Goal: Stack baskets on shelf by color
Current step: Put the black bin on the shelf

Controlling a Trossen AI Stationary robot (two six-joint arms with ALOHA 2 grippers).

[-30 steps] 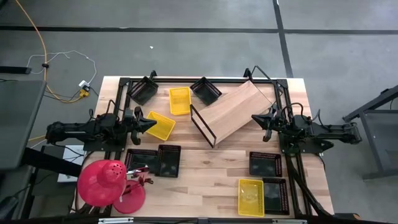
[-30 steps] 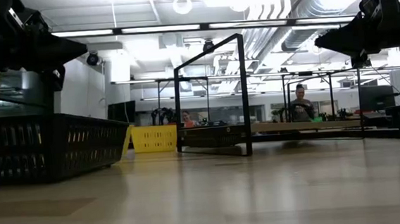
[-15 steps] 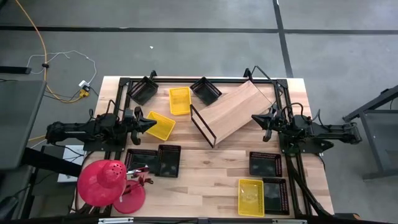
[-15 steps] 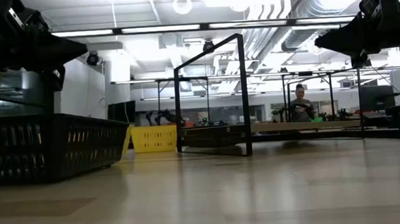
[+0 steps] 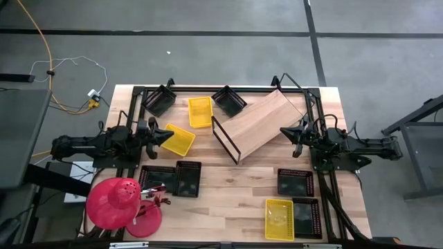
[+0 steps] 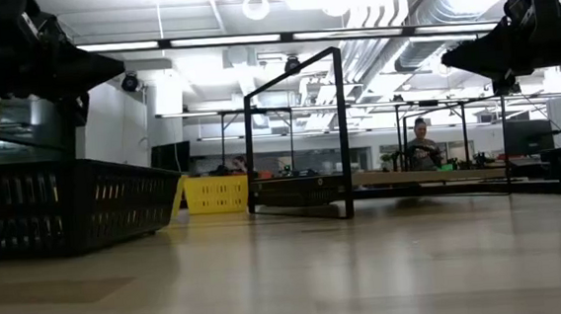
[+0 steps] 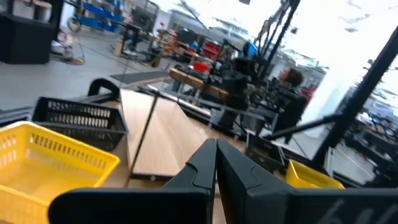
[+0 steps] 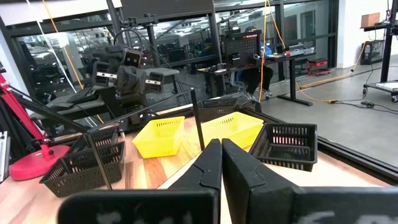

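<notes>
Hovering at centre left of the high view, left gripper (image 5: 168, 137), fingers pressed together, empty, tip over the near edge of a yellow basket (image 5: 180, 140). Mirroring it at centre right, right gripper (image 5: 284, 131), fingers likewise together and empty, tip just beside the right end of the shelf (image 5: 259, 120). Lying slantwise at upper centre, shelf board rising toward the upper right, black frame standing at its lower-left end, bare of baskets.

Scattered around it: black basket (image 5: 160, 100) at upper left, second yellow basket (image 5: 200, 111) just right of it, black basket (image 5: 229, 101) at upper centre touching the shelf's upper corner. Lower left of centre, two black baskets side by side (image 5: 158, 179) (image 5: 187, 178). Lower right, lone black basket (image 5: 295, 182); below it, yellow basket (image 5: 279, 219) touching a black one (image 5: 305, 219).

Sitting at the lower left corner, red dome (image 5: 113, 202) with a smaller red disc beside it.

Seen level from the low view: black basket (image 6: 66, 207) large at left, yellow basket (image 6: 216, 193) farther back, shelf frame (image 6: 297, 136) at centre, seated person (image 6: 420, 145) in the room behind. Showing in each wrist view: own closed fingers (image 7: 214, 163) (image 8: 219, 163) with yellow and black baskets beyond.
</notes>
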